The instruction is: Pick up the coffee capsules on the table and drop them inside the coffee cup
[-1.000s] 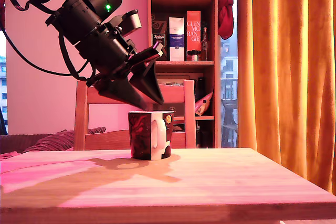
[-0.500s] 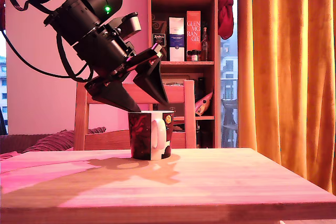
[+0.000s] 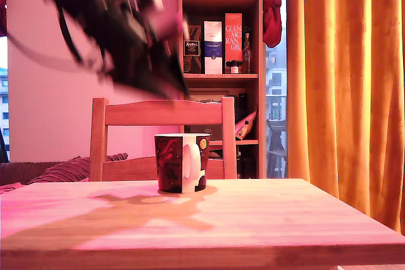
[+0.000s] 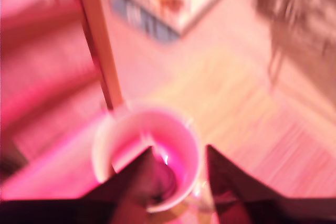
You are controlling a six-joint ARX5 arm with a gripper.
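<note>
The coffee cup (image 3: 182, 162), dark with a red swirl and a white handle, stands upright on the table (image 3: 266, 219) in front of the chair. My gripper (image 3: 166, 75) is a motion-blurred shape high above and to the exterior view's left of it. In the wrist view I look down into the coffee cup (image 4: 107, 137) between my spread dark fingers (image 4: 137, 174); the gripper (image 4: 178, 156) is open and holds nothing. A small dark rounded shape (image 4: 165, 178) lies inside the cup, too blurred to name. No coffee capsules show on the tabletop.
A wooden chair (image 3: 161, 113) stands right behind the cup. Further back are a bookshelf (image 3: 221, 42) and orange curtains (image 3: 342, 80) on the exterior view's right. A striped cushion (image 3: 69, 169) lies at the left behind the table.
The arm has swung quickly up and to the exterior view's left, away from the cup's rim, and is now blurred. The cup has not moved.
</note>
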